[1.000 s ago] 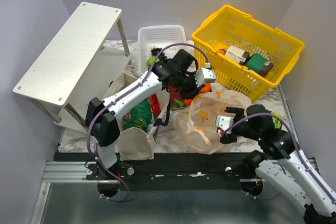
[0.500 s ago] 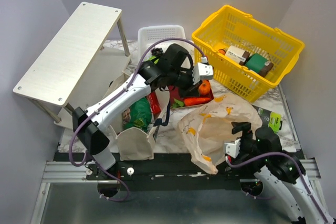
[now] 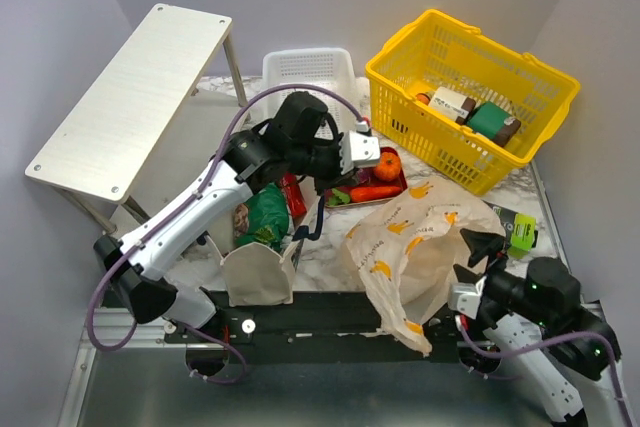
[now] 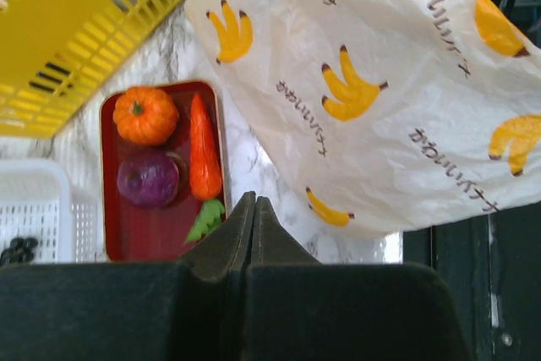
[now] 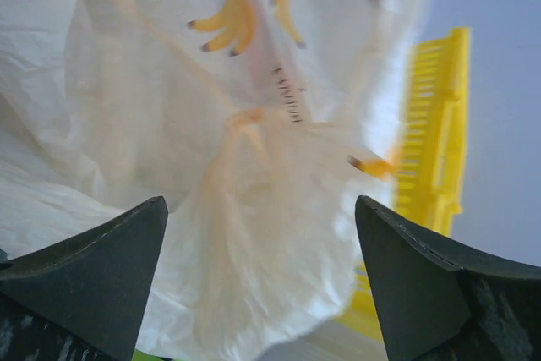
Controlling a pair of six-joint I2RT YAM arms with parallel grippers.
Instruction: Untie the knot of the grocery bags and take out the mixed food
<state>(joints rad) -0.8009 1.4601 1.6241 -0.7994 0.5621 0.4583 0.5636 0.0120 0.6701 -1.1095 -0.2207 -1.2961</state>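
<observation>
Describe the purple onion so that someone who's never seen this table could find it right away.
Start at the big yellow basket at the back right of the table. Just off its left corner, on the side nearer the arms, lies a small red tray. Of the three items on it, the purple onion is the round, dark purple one, next to the small pumpkin and beside the long carrot.

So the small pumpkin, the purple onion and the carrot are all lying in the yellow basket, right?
Not quite. The small pumpkin, the purple onion and the carrot are all lying in the red tray, which sits beside the yellow basket. The left wrist view shows it plainly.
</observation>
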